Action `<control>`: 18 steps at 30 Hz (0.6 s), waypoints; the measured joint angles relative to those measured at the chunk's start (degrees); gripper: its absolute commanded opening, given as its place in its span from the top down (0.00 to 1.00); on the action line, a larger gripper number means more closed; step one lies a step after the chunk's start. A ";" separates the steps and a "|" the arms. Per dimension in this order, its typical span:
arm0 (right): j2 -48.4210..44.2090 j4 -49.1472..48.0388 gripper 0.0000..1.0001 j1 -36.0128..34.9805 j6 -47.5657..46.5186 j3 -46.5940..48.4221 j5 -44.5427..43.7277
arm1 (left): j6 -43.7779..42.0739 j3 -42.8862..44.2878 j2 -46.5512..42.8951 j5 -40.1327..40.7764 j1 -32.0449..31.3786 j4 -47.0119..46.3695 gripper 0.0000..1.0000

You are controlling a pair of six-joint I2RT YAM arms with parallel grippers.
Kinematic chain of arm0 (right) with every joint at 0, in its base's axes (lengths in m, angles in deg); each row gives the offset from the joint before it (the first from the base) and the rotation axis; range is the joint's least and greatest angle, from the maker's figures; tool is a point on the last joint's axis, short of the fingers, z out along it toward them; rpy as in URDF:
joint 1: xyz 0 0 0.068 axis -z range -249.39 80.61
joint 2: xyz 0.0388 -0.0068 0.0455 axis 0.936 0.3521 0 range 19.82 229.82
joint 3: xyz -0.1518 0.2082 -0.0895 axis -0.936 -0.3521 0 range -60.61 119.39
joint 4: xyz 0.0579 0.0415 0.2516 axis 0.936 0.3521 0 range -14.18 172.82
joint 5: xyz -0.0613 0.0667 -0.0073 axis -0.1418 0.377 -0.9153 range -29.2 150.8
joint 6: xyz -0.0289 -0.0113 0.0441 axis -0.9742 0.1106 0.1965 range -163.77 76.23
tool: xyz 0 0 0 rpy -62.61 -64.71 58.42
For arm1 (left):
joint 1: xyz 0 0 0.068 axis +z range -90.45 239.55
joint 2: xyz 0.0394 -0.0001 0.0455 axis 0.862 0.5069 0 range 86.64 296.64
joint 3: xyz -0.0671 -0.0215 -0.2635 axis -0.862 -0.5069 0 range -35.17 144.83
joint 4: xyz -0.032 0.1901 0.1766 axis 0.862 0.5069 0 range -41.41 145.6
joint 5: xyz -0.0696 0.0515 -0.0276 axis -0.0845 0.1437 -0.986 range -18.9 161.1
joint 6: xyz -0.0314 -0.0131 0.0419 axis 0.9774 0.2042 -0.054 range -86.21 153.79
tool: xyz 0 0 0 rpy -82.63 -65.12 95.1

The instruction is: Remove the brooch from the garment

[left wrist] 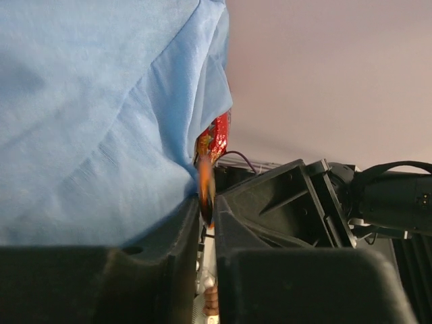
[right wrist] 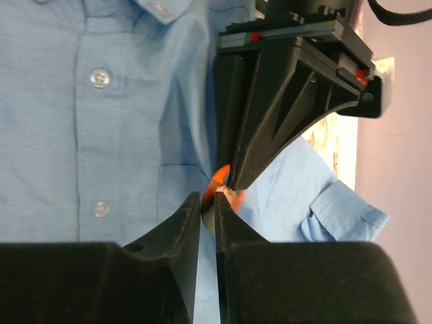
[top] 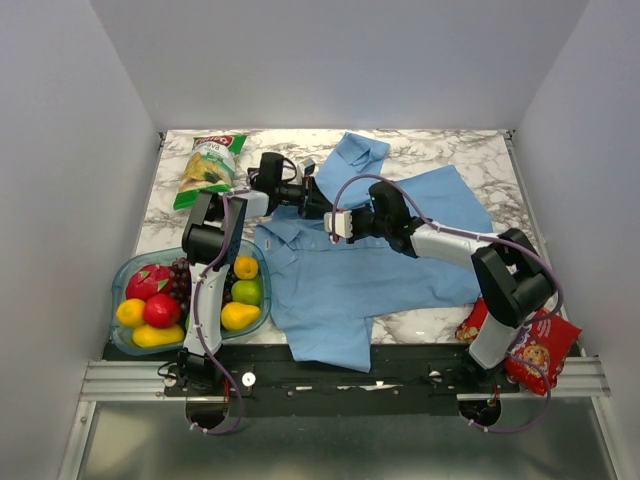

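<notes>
Scene: We look down on a marble table (top: 480,160) where two arms reach in from the near edge and meet over a light blue shirt (top: 350,285).
Shirt: It lies spread across the middle of the table with its button front up. One sleeve points toward the far edge, and the other reaches the near edge.
Brooch: We see the brooch (left wrist: 205,190) as a small orange piece on the shirt's front. It sits to one side of the row of buttons (right wrist: 100,77), right where the two sets of fingertips meet.
Left gripper: The left gripper (left wrist: 206,210) has its fingers closed on the brooch. In its own wrist view the orange shows in the thin slit between them, and blue cloth rises against the left-hand finger.
Right gripper: The right gripper (right wrist: 208,206) has its fingers drawn almost together, tip to tip with the other gripper. They appear to pinch the shirt cloth just beside the brooch, where the cloth puckers toward them. We cannot see the contact itself.
Left side: A clear bluish bowl (top: 120,340) holds a dragon fruit (top: 148,282), dark grapes (top: 180,275), a red apple (top: 162,310), a green apple (top: 246,291) and a pear (top: 238,316).
Far left: A green chip bag (top: 208,170) lies well apart from the shirt.
Near right: A red cookie bag (top: 540,350) sits by the right arm's base.
</notes>
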 measured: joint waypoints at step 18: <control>3.15 10.05 1.00 3.19 30.05 17.40 -5.57 | -36.48 18.86 -8.59 12.33 0.31 37.11 0.54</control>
